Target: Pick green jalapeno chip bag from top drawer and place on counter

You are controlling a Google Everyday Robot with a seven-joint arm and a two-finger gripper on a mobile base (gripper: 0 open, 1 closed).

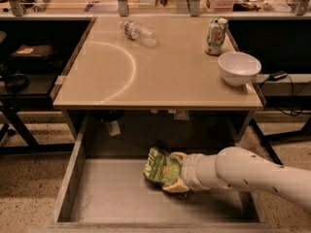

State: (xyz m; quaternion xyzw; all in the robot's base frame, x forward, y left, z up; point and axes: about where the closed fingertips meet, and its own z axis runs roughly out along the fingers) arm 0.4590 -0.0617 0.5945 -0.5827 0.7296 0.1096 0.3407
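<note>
Chip bag (158, 167), green, lay in the open top drawer (104, 195) near its back, right side between the closing fingers of my gripper (173, 173), which entered from the right; the counter (170, 72) stood above and behind it.

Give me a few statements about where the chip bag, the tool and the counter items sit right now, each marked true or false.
1. The green jalapeno chip bag lies on the counter. False: it is inside the open top drawer, toward the back.
2. The tool is down in the drawer, at the bag. True.
3. The water bottle stands upright. False: it lies on its side at the far end of the counter.
4. The white bowl sits on the counter near its right edge, with the drink can upright behind it. True.
</note>
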